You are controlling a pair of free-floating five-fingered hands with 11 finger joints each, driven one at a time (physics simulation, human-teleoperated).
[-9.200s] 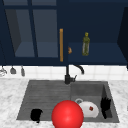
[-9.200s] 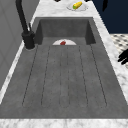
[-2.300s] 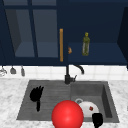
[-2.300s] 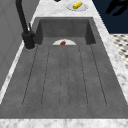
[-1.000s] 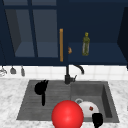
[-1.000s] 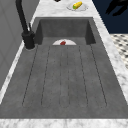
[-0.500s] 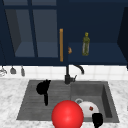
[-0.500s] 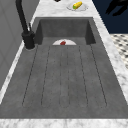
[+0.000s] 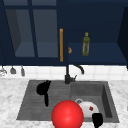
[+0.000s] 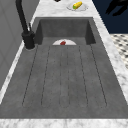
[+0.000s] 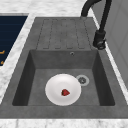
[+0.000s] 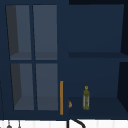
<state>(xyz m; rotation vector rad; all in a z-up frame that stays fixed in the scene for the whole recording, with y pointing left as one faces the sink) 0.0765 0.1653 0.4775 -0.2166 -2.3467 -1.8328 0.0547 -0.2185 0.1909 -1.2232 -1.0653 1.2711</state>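
The left hand (image 9: 42,88), black and human-like, was seen in the front view over the ribbed grey draining board (image 9: 32,102), to the left of the black curved tap (image 9: 68,76); one of its fingers (image 9: 46,100) was stretched straight down toward the board, while the state of the others could not be told. The right hand (image 9: 97,119) was seen low at the front edge of the dark grey sink basin (image 9: 106,97), to the right of the tap and nearer the camera; whether its fingers were spread or curled could not be told. Just beside that hand, inside the basin, a round white plate (image 11: 63,89) was found lying flat, with a small red piece (image 11: 65,92) resting near its middle and the metal drain (image 11: 82,80) just beside its rim. A large glossy red ball (image 9: 67,114) was seen in the front view in front of the basin, between the two hands, covering part of the plate. Above the tap, an olive-green glass bottle (image 12: 86,98) was seen standing upright on the dark blue cabinet shelf (image 12: 105,106), to the right of a long orange door handle (image 12: 61,97). In the left side view, a small dish with a yellow cob of corn (image 10: 77,5) was seen on the marble tabletop (image 10: 50,7) beyond the basin.
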